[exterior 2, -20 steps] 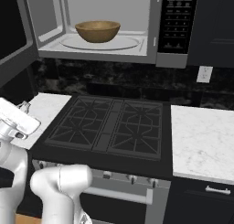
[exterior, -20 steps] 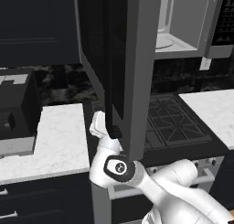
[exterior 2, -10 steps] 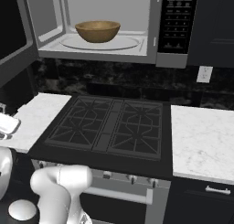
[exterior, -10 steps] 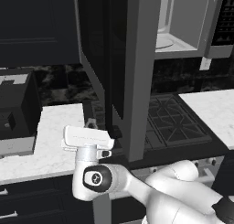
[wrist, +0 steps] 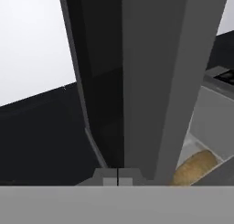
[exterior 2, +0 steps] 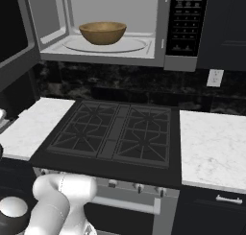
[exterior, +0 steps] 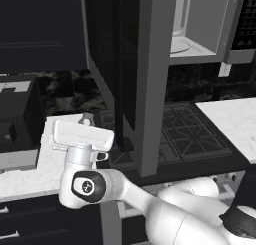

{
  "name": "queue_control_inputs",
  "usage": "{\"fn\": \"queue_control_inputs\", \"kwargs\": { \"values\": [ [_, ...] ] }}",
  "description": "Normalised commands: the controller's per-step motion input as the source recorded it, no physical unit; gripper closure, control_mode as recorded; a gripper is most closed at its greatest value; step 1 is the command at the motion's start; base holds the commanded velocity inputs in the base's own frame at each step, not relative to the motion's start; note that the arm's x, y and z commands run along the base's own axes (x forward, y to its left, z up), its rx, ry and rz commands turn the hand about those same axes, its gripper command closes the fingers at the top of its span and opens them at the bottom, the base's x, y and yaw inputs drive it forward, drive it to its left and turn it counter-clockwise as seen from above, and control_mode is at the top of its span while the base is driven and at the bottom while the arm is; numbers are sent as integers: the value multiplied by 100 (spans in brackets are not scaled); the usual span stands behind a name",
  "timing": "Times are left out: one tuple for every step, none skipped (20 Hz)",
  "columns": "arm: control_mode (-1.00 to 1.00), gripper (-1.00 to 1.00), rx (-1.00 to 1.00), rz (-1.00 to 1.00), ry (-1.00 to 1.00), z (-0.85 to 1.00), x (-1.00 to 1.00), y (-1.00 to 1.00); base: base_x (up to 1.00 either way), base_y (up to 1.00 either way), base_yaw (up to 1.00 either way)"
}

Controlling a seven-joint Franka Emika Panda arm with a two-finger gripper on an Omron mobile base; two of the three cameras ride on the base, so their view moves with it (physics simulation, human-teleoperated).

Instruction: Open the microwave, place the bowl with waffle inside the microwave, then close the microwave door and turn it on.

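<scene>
The microwave (exterior 2: 115, 52) stands open above the stove, its black button panel (exterior 2: 186, 20) on the right. On its turntable sits the tan wooden bowl (exterior 2: 102, 32); the bowl's wall hides the waffle. The microwave door (exterior: 135, 64) hangs swung out, edge-on in the left base view and at the left edge (exterior 2: 14, 37) of the right base view. My gripper (exterior: 86, 120) is shut and holds nothing, low and to the left of the door's bottom edge. In the hand view the closed gripper (wrist: 118, 178) points at the door's edge (wrist: 155, 81), with a sliver of the bowl (wrist: 194, 168) beyond.
A black gas cooktop (exterior 2: 113, 133) lies under the microwave, with white marble counters on its left (exterior 2: 33, 123) and right (exterior 2: 211, 147). A black toaster-like box (exterior: 17, 119) stands on the left counter. A wall outlet (exterior 2: 215, 77) sits by dark cabinets.
The hand has drawn away from the door's lower edge to the left and towards the base, and the arm's elbow swung with it. Door and bowl stay as they were.
</scene>
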Motion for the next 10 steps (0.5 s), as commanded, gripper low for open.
{"fn": "queue_control_inputs", "kwargs": {
  "values": [
    [-100,100,20,0,-16,100,-2,-15,0,0,0],
    [-100,100,19,0,-15,100,0,-13,0,0,0],
    [-100,100,20,0,-14,100,0,-16,0,0,0],
    [-100,100,21,0,-15,100,-2,-18,0,0,0],
    [-100,100,22,0,-15,97,-7,-23,0,0,0],
    [-100,100,22,0,-14,96,-11,-31,0,0,0],
    [-100,100,23,0,-12,91,-8,-47,0,0,0],
    [-100,100,22,0,-9,84,-2,-60,0,0,0],
    [-100,100,23,0,-6,79,0,-71,0,0,0],
    [-100,100,25,0,-3,71,0,-89,0,0,0]
  ]
}}
